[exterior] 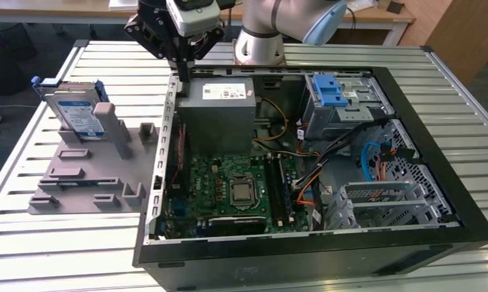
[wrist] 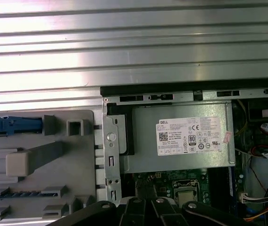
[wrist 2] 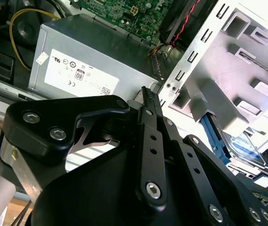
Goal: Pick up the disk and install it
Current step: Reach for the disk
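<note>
The disk (exterior: 75, 112), silver with a white and blue label and a blue bracket, stands on edge in a grey holder plate (exterior: 90, 176) at the exterior view's left, outside the computer case. My gripper (exterior: 181, 74) hangs over the case's back wall near the power supply, to the right of the disk and well apart from it. Its black fingers are shut with nothing between them. In the second wrist view the gripper (wrist 2: 146, 92) points toward the case edge, with the disk (wrist 2: 240, 141) off to one side. From above, the first wrist view shows the disk (wrist: 11, 125) edge-on.
The open computer case (exterior: 309, 243) holds a grey power supply (exterior: 219, 115), a motherboard (exterior: 236, 188) and a silver drive cage with a blue latch (exterior: 341, 97). Loose cables (exterior: 366, 158) run below the cage. The slatted metal table (exterior: 49, 243) surrounds it.
</note>
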